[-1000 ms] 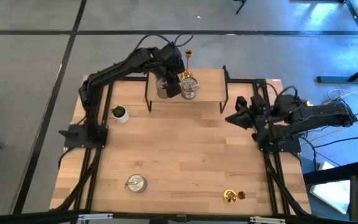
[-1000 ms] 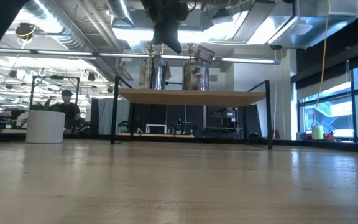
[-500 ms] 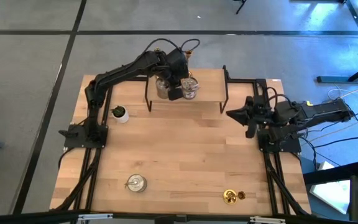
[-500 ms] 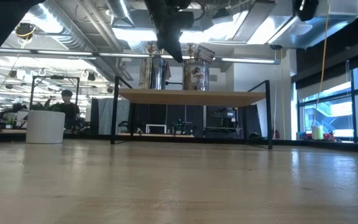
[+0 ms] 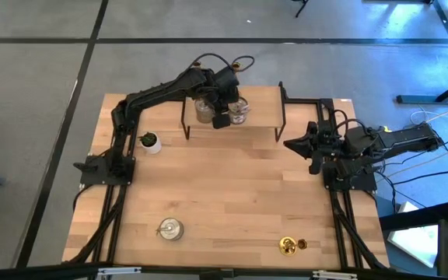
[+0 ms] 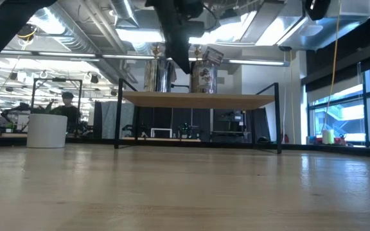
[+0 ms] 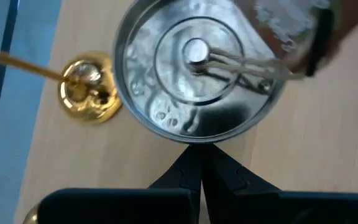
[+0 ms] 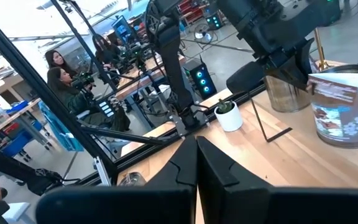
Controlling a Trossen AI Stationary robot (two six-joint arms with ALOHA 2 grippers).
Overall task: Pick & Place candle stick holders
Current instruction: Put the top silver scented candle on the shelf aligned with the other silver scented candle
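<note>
The left gripper (image 5: pixel 221 120) hung over the front edge of the small raised shelf (image 5: pixel 261 117) at the back of the table (image 5: pixel 224 194), its jaws pressed together with nothing between them. In the left wrist view the closed fingertips (image 7: pixel 199 167) sat just short of a silvery-glass holder (image 7: pixel 201 71), seen from above with its round inner well, and a brass holder (image 7: pixel 89 90) stood close beside it on the shelf.

From above, two silvery-glass holders sat side by side on the shelf, one (image 5: pixel 203 110) partly under the arm and the other (image 5: pixel 239 111) just right of the gripper. The low view showed both of them on the shelf top, though whether the gripper touched either one was hard to tell from there.

The right gripper (image 5: pixel 292 144) waited at the table's right edge beside the shelf's leg, jaws shut and empty.

A third silvery-glass holder (image 5: pixel 169 229) rested near the front left of the table. A brass holder (image 5: pixel 289 246) lay near the front right, apparently on its side. The small white pot with a plant (image 5: pixel 150 141) stood left of the shelf.
</note>
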